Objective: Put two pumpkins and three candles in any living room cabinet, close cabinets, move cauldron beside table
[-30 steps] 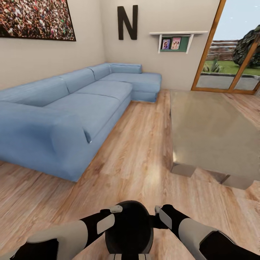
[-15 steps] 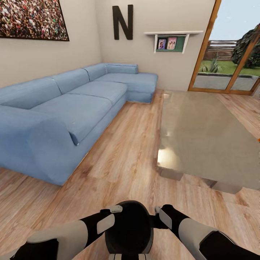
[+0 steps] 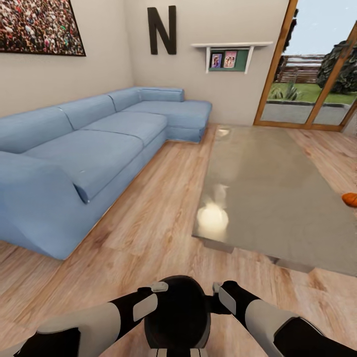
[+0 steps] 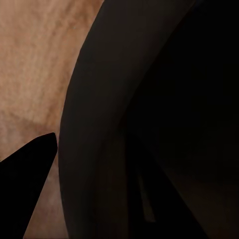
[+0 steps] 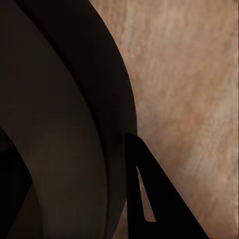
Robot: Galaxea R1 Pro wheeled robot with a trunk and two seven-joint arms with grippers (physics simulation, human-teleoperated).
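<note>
While both arms reach inward over the floor (image 3: pixel 163 208), the black cauldron (image 3: pixel 177 312) sits between the left end effector (image 3: pixel 157 287) and the right end effector (image 3: pixel 218 288), one at each side of its rim. How far either is open cannot be told; each wrist view shows one dark fingertip (image 4: pixel 25 174) beside the cauldron's curved wall. Ahead to the right is the glass tabletop (image 3: pixel 267 188), with one orange pumpkin (image 3: pixel 350 199) lying at its right edge. A blue sofa (image 3: pixel 89 148) stands along the left wall.
</note>
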